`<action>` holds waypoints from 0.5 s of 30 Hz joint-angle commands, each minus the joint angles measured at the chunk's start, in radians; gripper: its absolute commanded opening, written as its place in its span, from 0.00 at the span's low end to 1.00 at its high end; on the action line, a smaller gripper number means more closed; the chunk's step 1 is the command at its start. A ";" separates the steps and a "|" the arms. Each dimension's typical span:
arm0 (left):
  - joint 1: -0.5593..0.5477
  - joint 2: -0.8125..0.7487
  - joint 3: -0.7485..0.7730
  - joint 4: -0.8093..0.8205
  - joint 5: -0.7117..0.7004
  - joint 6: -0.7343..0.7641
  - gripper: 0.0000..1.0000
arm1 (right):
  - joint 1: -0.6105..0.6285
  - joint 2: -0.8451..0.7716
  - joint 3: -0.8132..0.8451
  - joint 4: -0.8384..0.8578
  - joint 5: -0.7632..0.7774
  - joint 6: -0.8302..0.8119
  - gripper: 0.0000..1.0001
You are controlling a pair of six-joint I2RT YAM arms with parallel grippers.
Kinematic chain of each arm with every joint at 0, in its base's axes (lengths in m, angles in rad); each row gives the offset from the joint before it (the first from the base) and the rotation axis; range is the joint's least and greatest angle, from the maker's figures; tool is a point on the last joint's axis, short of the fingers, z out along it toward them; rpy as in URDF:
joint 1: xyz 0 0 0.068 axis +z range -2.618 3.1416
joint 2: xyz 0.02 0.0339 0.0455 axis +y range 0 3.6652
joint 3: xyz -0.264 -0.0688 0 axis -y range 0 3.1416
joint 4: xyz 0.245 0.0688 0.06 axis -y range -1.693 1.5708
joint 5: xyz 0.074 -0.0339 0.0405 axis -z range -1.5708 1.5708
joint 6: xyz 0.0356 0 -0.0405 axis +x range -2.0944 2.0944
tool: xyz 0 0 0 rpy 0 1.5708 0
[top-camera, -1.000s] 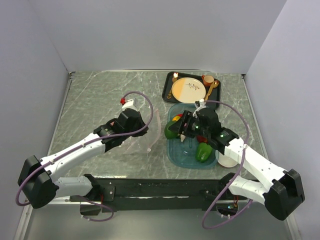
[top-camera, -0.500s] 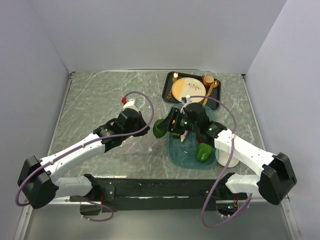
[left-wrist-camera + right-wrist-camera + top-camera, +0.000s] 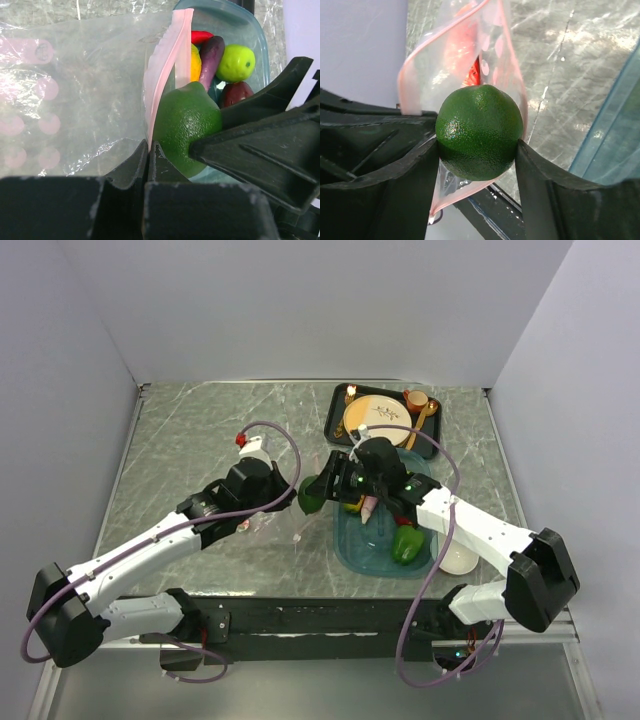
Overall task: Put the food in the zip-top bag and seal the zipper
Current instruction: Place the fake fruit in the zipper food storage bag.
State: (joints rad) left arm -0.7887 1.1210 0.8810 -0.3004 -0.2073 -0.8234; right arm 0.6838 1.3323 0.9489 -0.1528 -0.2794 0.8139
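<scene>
**Placing the food.** We see a round green fruit (image 3: 479, 131) at the open mouth of the zip-top bag (image 3: 85, 95), clamped between the fingers of the right gripper (image 3: 479, 155). The left gripper (image 3: 149, 152) is clenched on the pink zipper (image 3: 167, 60), holding the mouth up just beside the teal tray (image 3: 261, 50). In the tray lie yellow, purple, lime and dark red food pieces (image 3: 235, 62). The tray rests on the marble table (image 3: 200, 440).

From above, the clear bag (image 3: 285, 530) is partly hidden under the left arm (image 3: 150, 545), and the green ball (image 3: 312, 498) only peeks out. Up close, a red thing (image 3: 470, 75) inside the bag looks blurry, and the blue tray (image 3: 615, 142) is cut off.
</scene>
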 commanded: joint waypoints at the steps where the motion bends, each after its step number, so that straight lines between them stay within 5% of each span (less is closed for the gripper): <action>1: 0.003 -0.032 0.013 0.006 -0.033 0.021 0.01 | 0.011 -0.016 0.050 -0.007 -0.001 -0.032 0.67; 5: 0.003 -0.046 0.013 0.004 -0.049 0.015 0.01 | 0.011 -0.050 0.037 -0.024 0.023 -0.039 0.77; 15: 0.003 -0.040 0.030 -0.017 -0.076 0.017 0.01 | 0.011 -0.100 0.045 -0.093 0.054 -0.058 0.80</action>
State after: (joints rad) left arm -0.7887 1.0946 0.8810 -0.3183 -0.2485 -0.8238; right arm 0.6903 1.3022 0.9558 -0.2054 -0.2661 0.7811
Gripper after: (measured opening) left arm 0.023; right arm 0.796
